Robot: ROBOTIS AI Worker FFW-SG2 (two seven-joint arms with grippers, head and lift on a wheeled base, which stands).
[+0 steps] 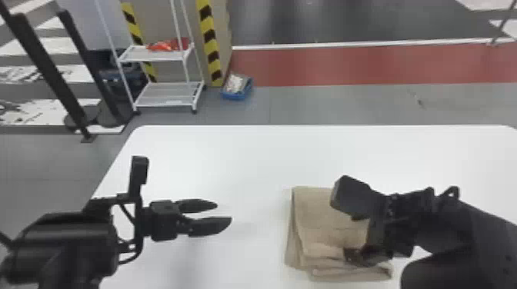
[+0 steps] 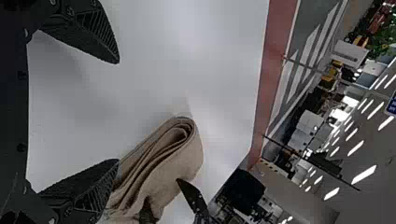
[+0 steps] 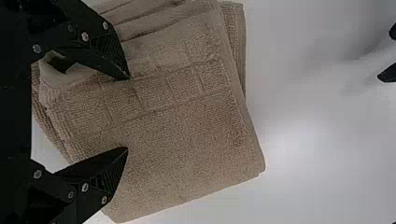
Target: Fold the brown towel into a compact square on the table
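Folded brown terry-cloth towel [image 1: 319,215], squarish, lies on the smooth white counter [image 1: 230,153], well apart from its far edge. Black two-fingered left hand [image 1: 224,213]: fingers spread, empty, above counter between left edge and towel. Black two-fingered right hand [image 1: 361,251]: fingers wide apart, over towel; contact cannot be told.

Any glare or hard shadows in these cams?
Head view: soft shadow on the white tabletop near the black left gripper, no hard edge. Right wrist view: pale tabletop glare beside the folded brown towel. Left wrist view: bright strip lights on the ceiling.
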